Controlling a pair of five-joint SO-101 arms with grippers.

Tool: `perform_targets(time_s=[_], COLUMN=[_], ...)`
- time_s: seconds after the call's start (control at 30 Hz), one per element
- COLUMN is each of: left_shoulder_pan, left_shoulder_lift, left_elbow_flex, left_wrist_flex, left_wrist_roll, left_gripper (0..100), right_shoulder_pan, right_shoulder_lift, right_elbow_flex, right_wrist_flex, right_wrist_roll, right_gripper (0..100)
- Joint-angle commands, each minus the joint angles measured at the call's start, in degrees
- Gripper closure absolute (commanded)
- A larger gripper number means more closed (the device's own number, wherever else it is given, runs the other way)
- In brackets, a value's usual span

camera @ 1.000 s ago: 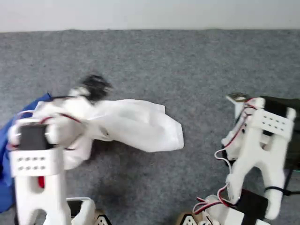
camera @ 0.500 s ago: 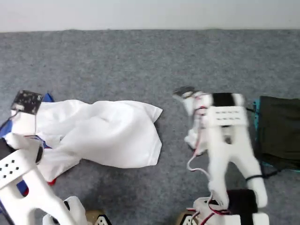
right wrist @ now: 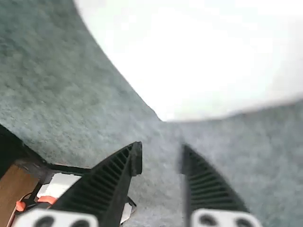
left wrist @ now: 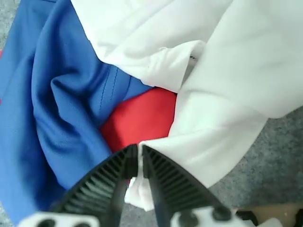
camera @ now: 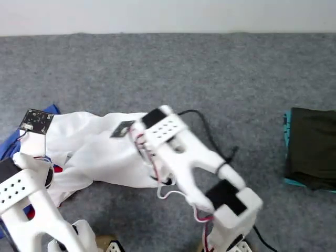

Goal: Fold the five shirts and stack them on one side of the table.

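Closest to us, the left pincer (left wrist: 139,147) has its ribbed jaws drawn together to a thin slit. A bit of white hem shows in that slit (we cannot tell whether it is pinched or merely lies beneath). Just ahead of the tips lies the red shirt (left wrist: 142,113). The blue shirt (left wrist: 47,94) is crumpled to one side of the pincer, and the white shirt (left wrist: 236,61) is heaped on the other side, overlapping both. Grey bench (left wrist: 279,161) shows past the white cloth's edge.

The right pincer (right wrist: 161,147) is released, its jaws parted with nothing between them. Under it we see bare bench, and just ahead of its tips is a pointed corner of the white shirt, not touching them.

In the high view, the left arm (camera: 26,194) stands at the near left corner over the blue and red cloth. The right arm (camera: 178,152) leans from the near edge over the white shirt's right-hand end and covers it. The white shirt sprawls unfolded between the two arms. Well apart from both pincers, out on the right arm's far side, a dark shirt (camera: 312,147) lies folded flat. It rests on a teal cloth (camera: 292,182) whose edge peeks out.
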Motion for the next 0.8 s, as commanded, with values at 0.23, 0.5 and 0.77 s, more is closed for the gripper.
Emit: perform_targets(time_s=[0.23, 0.5, 0.77], left_shoulder_pan=[-0.35, -0.26, 0.0], left_shoulder_lift=[-1.41, -1.41, -1.49], left_elbow_flex=[-0.13, -0.13, -1.63], left_wrist_flex=[-0.88, -0.88, -0.26], left_wrist_roll=[0.26, 2.9, 2.9], left_gripper=[99, 99, 99], right_shoulder_pan=[-8.92, -2.95, 4.97], right_shoulder_lift=[13.05, 23.16, 21.85], right_elbow_flex=[-13.36, -13.54, -14.59], right_wrist_flex=[0.75, -3.03, -0.66], right_wrist_roll=[-0.62, -0.62, -0.79], right_gripper=[76.4, 90.1, 99.0])
